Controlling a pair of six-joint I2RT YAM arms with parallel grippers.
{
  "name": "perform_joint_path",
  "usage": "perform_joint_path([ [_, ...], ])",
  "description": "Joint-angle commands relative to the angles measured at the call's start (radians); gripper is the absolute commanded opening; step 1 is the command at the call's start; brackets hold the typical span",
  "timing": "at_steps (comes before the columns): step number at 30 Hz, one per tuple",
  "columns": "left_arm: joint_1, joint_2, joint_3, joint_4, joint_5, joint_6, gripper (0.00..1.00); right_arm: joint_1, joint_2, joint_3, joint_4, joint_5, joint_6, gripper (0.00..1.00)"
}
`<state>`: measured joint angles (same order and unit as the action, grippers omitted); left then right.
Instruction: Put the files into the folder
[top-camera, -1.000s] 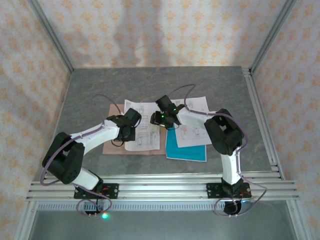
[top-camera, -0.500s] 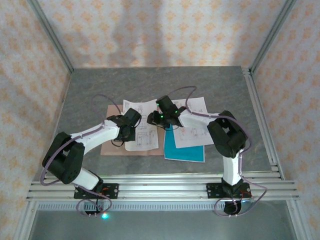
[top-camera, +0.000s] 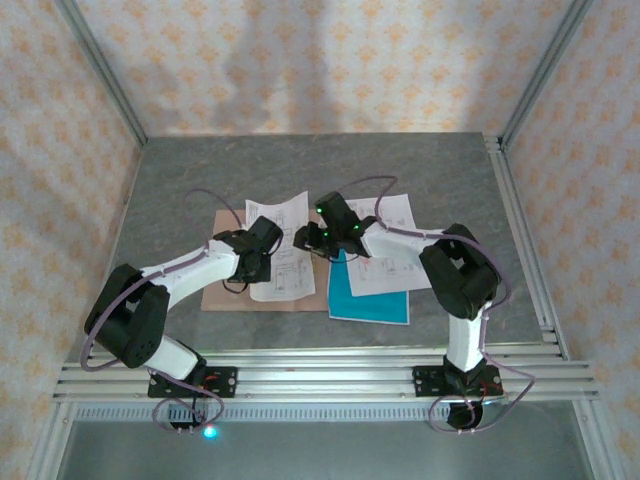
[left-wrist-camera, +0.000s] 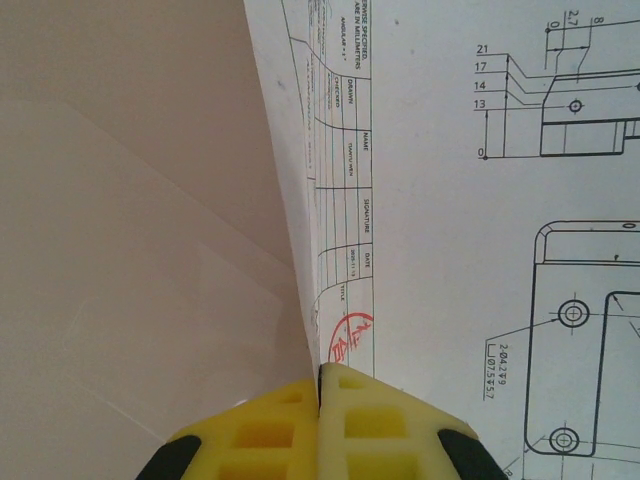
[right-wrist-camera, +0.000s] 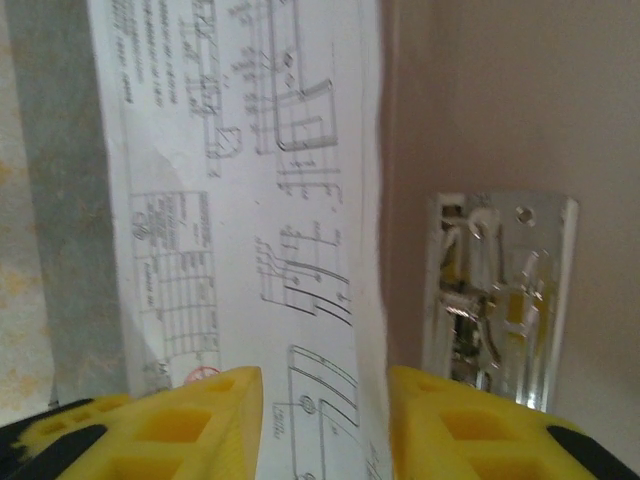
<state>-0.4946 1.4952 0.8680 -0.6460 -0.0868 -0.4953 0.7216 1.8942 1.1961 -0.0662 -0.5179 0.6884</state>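
The pinkish-brown folder (top-camera: 218, 291) lies open on the table left of centre. One white printed file (top-camera: 286, 270) rests on it, its far corner lifted. My left gripper (top-camera: 262, 241) is shut on that sheet's edge, and its fingers (left-wrist-camera: 380, 420) pinch the paper (left-wrist-camera: 450, 250) over the folder card (left-wrist-camera: 120, 250). My right gripper (top-camera: 303, 238) hangs at the sheet's right edge. Its jaws (right-wrist-camera: 325, 400) stand apart with the sheet's edge (right-wrist-camera: 250, 200) between them, beside the folder's metal clip (right-wrist-camera: 500, 290). A second white file (top-camera: 388, 250) and the teal-blue sheet (top-camera: 372, 297) lie to the right.
The grey table (top-camera: 300, 165) stretches behind the papers, bounded by aluminium frame rails (top-camera: 525, 240) on the right and patterned walls. The arms' mounting rail (top-camera: 320, 375) runs along the near edge.
My right gripper has risen slightly at the right edge of the sheet on the folder, its jaws narrowing. The sheet's far corner has risen. My left gripper stays shut on the sheet.
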Motion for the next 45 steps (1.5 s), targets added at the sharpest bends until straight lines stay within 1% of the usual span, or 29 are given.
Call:
perform_joint_path([
  [1,0.01,-0.004,0.002,-0.005,-0.011,0.013,0.0,0.008,-0.034,-0.041,0.021,-0.013,0.01,0.37],
  [11,0.009,0.004,-0.012,0.015,-0.007,0.003,0.0,0.038,-0.072,-0.134,0.104,-0.065,0.037,0.34],
  [20,0.009,0.006,-0.013,0.014,-0.007,0.007,0.0,0.046,-0.109,-0.208,0.244,-0.073,0.102,0.27],
  [25,0.009,0.01,-0.015,0.027,-0.004,0.0,0.0,0.05,-0.067,-0.192,0.262,-0.101,0.118,0.26],
  [31,0.01,0.008,-0.016,0.026,-0.006,0.0,0.0,0.073,-0.021,-0.174,0.258,-0.104,0.112,0.24],
  [33,0.009,0.006,-0.016,0.022,-0.008,0.001,0.0,0.074,-0.016,-0.168,0.24,-0.102,0.106,0.21],
  [36,0.009,0.002,-0.016,0.016,-0.015,0.003,0.0,0.075,-0.028,-0.158,0.175,-0.073,0.065,0.12],
  [39,0.009,-0.014,-0.017,0.003,-0.033,-0.004,0.0,0.075,-0.069,-0.144,0.07,0.001,-0.004,0.02],
  [40,0.009,-0.024,-0.018,-0.006,-0.045,-0.012,0.01,0.075,-0.089,-0.14,0.033,0.034,-0.029,0.0],
  [43,0.011,-0.073,-0.034,-0.034,-0.079,-0.034,0.2,0.075,-0.147,-0.135,-0.063,0.149,-0.09,0.0],
  [45,0.017,-0.119,-0.049,-0.05,-0.088,-0.08,0.25,0.075,-0.181,-0.136,-0.104,0.212,-0.118,0.0],
])
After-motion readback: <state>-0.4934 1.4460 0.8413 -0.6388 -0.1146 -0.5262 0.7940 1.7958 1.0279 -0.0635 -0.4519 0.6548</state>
